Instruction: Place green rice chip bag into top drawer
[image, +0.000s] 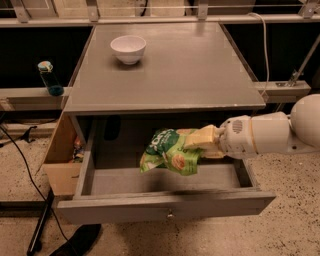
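Observation:
The green rice chip bag (170, 151) hangs crumpled above the inside of the open top drawer (165, 209), near its middle. My gripper (200, 142) reaches in from the right on a white arm and is shut on the bag's right edge, with tan fingers (204, 137) pinching it. The bag is held a little above the drawer floor, not resting on it. The drawer is pulled out toward the camera, its small metal knob at the front centre.
A white bowl (128, 48) stands on the grey table top (200, 70) at the back left. A tan cardboard box (61, 165) sits left of the drawer. A blue bottle (49, 78) stands on the left ledge. Black cables lie on the floor at left.

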